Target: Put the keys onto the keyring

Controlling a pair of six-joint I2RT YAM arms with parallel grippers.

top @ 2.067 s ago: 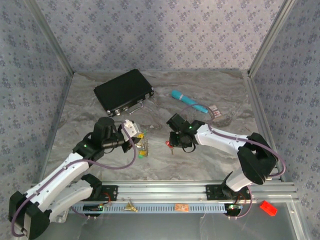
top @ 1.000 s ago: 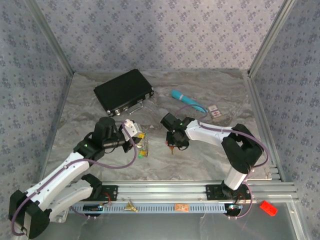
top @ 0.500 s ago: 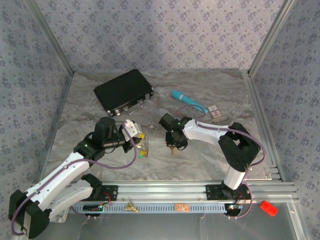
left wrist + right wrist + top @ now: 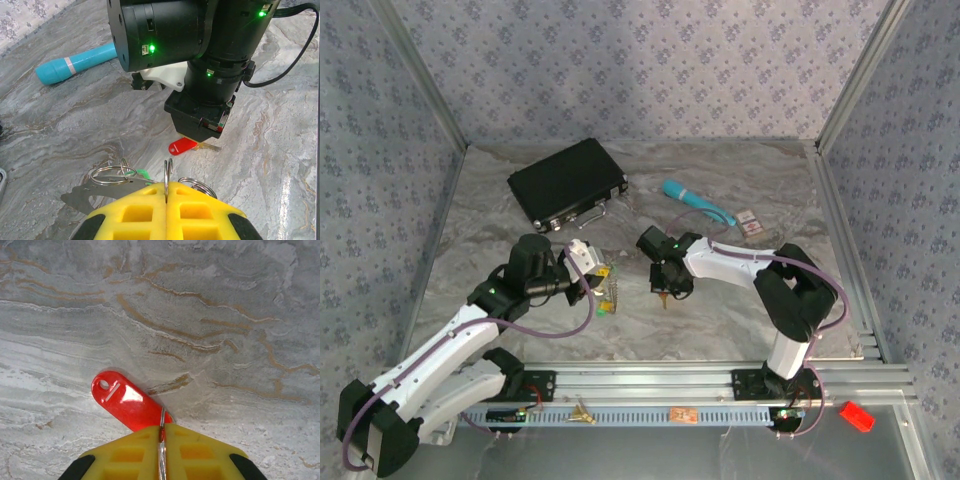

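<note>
Top view: left gripper [image 4: 601,283] and right gripper [image 4: 666,290] stand close, facing each other.
Left wrist: jaws closed on keyring [image 4: 166,175] wire, 6 o'clock.
Right wrist: jaws closing on red-headed key [image 4: 127,401], 7 o'clock. Risk: the thin grip lets the key twist and miss the ring.

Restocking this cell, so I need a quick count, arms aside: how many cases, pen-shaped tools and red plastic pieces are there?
black case: 1
teal pen-shaped tool: 1
red plastic pieces: 2, the red-headed key and the red block
Total: 4
</note>
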